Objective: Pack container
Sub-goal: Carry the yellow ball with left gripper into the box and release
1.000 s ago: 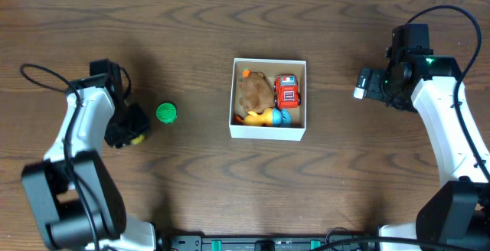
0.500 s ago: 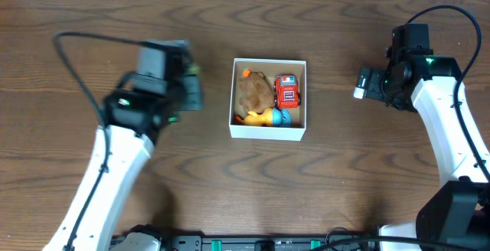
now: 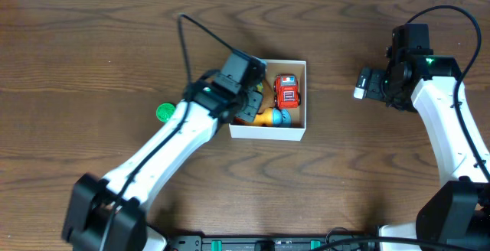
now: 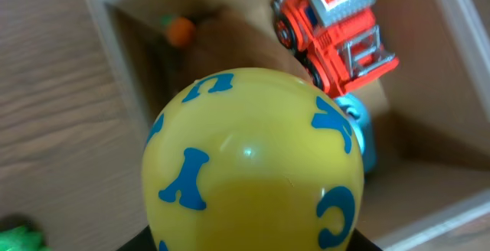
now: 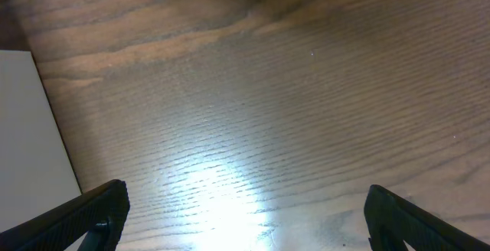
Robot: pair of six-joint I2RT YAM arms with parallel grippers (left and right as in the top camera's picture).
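Observation:
The container point(image 3: 297, 132), a white-walled box with a tan inside, sits mid-table and shows in the left wrist view point(image 4: 115, 21). In it lie a red toy truck point(image 3: 286, 91) point(image 4: 337, 29), a blue-and-yellow toy point(image 3: 277, 117) and a brown toy, mostly hidden by my arm. My left gripper point(image 3: 249, 98) hangs over the box's left half, shut on a yellow ball with blue letters point(image 4: 253, 163). My right gripper point(image 3: 366, 83) point(image 5: 243, 213) is open and empty above bare wood, right of the box.
A green toy point(image 3: 164, 112) lies on the table left of the box; its edge shows in the left wrist view point(image 4: 19, 238). The box's white wall point(image 5: 27, 128) shows at the left of the right wrist view.
My left arm has swung right from the table's left side, carrying the yellow ball past the green toy to above the box. The right arm has not moved.

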